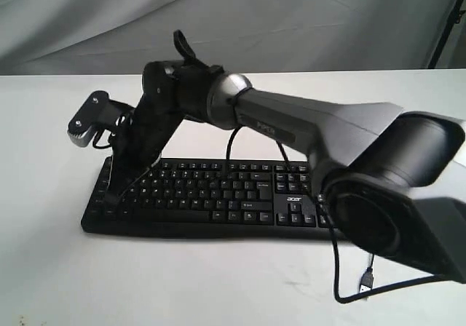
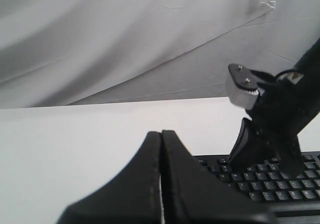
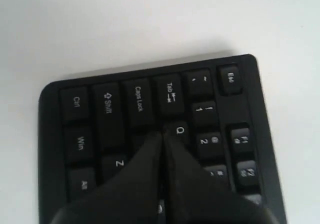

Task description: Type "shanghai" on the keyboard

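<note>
Nearest: my right jaws pressed together, tip by Q key [image 3: 180,130], keyboard [image 1: 226,195] Esc end. Left jaws closed too, hover off keyboard over table [image 2: 75,149]. Progress through 8 letters: cannot tell, no screen.

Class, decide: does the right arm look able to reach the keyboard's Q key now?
Probably yes: the shut right gripper hangs right beside the Q key on the keyboard, with nothing between them.

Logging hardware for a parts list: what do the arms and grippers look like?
The right arm is dark grey rounded tubing with a silver collar, small white lettering and a black wrist. The right gripper and left gripper are black tapering wedges.
</note>
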Tool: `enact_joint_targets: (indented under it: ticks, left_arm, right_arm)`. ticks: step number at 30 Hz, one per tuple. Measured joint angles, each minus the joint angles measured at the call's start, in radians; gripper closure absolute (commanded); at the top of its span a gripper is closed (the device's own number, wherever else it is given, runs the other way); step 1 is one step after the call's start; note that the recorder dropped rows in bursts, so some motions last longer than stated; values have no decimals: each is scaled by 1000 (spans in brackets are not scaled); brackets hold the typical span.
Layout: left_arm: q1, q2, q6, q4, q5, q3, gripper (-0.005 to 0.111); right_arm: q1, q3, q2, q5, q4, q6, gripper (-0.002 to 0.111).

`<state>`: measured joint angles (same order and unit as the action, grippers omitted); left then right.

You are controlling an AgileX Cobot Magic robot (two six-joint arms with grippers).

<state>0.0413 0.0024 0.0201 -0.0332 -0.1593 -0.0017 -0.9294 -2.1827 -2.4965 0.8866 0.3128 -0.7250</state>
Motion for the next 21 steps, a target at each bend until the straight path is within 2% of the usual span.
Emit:
enact_joint_targets:
  ticks: [4,8,16,21]
  left_arm:
    - [0,0,0,0,0,0,107]
    - [0,0,0,0,0,0,107]
    - [0,0,0,0,0,0,107]
    - [0,0,0,0,0,0,107]
  right_arm:
    - [15,23,89,69,-25,29,108]
    - [49,172,198,57,-31,43,108]
    - [80,665,408,-245,10,42,108]
    - [80,765,425,-342,66,13,108]
